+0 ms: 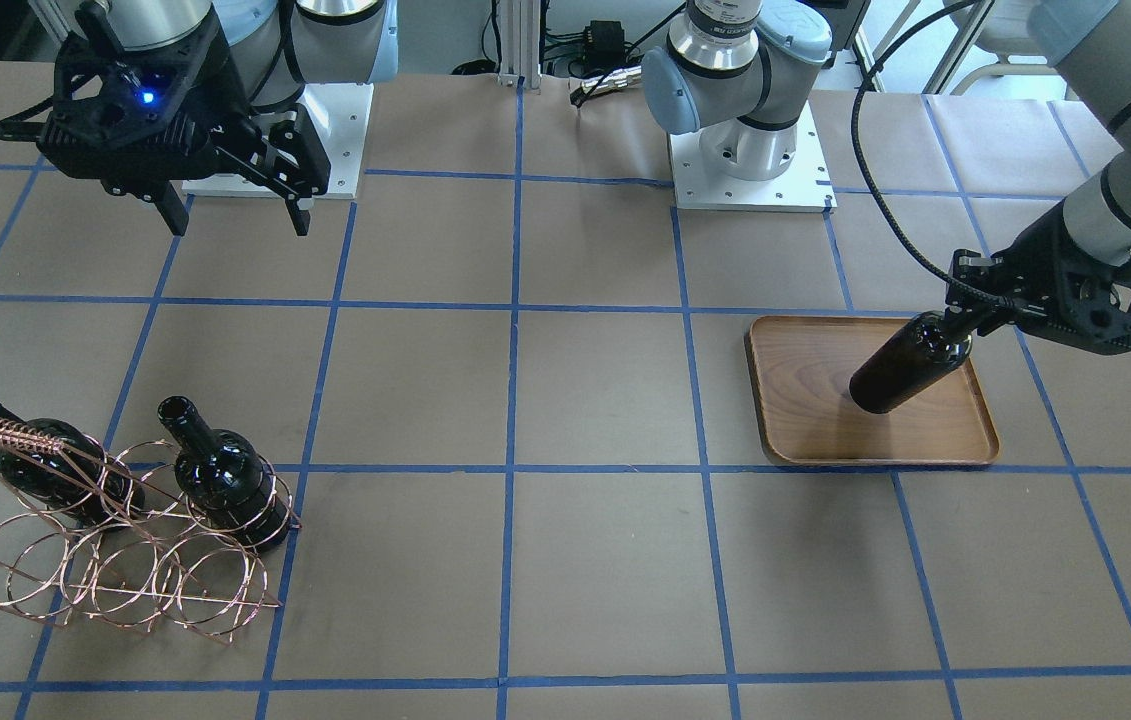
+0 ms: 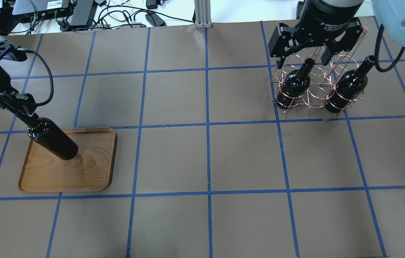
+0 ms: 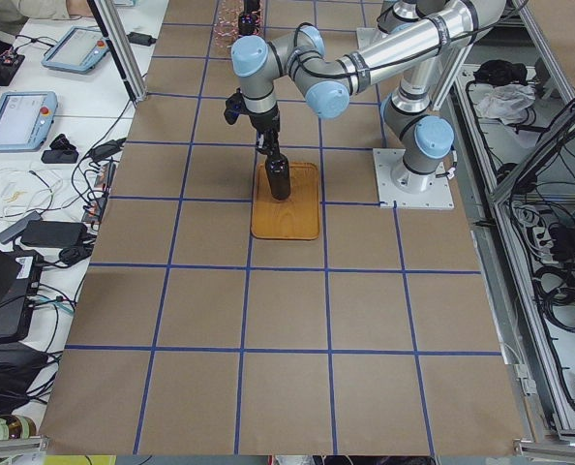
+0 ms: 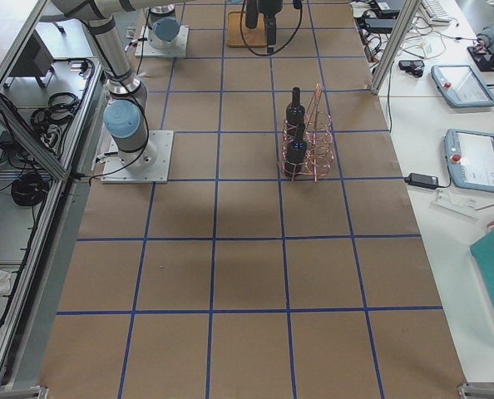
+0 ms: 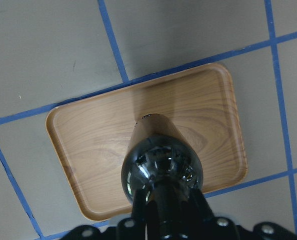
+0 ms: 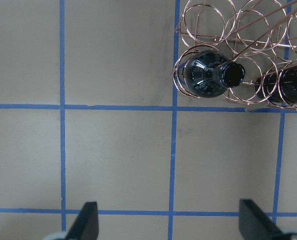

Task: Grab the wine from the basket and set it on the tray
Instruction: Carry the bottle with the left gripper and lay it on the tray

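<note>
My left gripper [image 2: 27,116] is shut on the neck of a near-black wine bottle [image 2: 53,139]. It holds the bottle about upright over the brown wooden tray [image 2: 87,172], base at or just above the tray's floor; I cannot tell if it touches. The left wrist view looks down the bottle [image 5: 161,160] onto the tray [image 5: 93,145]. The copper wire basket [image 2: 315,95] stands at the far right with two more bottles [image 2: 295,84] [image 2: 347,86] in its rings. My right gripper [image 2: 302,61] is open and empty above bare table on my side of the basket.
The arm bases [image 1: 750,150] stand at the table's robot-side edge. Cables and power bricks [image 2: 80,14] lie beyond the far edge. Blue tape lines grid the brown table. The basket's middle slot [image 2: 317,89] holds no bottle.
</note>
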